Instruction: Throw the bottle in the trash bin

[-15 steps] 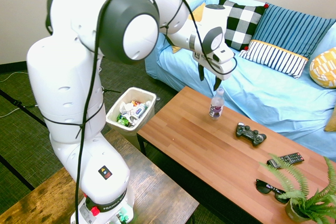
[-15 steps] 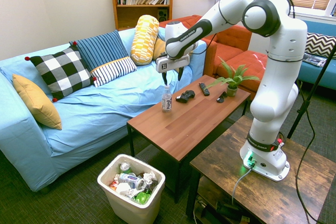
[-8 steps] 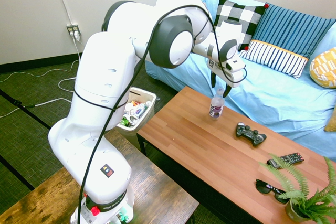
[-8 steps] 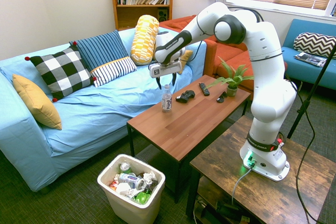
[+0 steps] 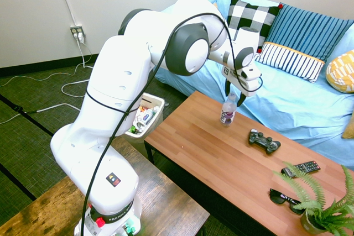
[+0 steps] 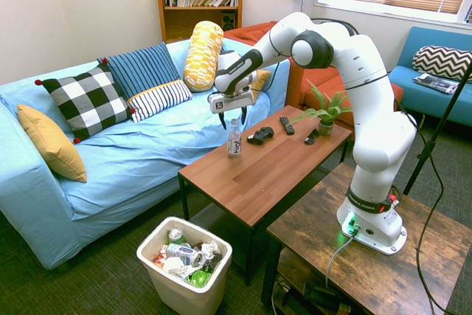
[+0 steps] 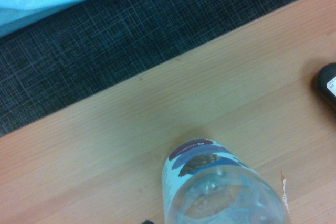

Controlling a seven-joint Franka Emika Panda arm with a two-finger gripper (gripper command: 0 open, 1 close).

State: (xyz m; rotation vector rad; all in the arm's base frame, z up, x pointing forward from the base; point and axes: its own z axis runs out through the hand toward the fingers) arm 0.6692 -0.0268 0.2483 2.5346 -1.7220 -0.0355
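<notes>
White bin [image 6: 183, 267] of trash in front, wooden worktop [image 6: 243, 174] behind it, clear bottle [image 6: 234, 142] upright near the worktop's sofa-side edge, its cap between the tips of the wide-open, ungripping pincer [image 6: 234, 125], black controller [image 6: 260, 136] beyond the bottle, blue-covered sofa [image 6: 140, 142] alongside, bookshelf [image 6: 198, 5] at the back.

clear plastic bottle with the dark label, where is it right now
In the second exterior view, the clear plastic bottle with the dark label stands upright on the wooden coffee table, left of the black game controller.
</notes>
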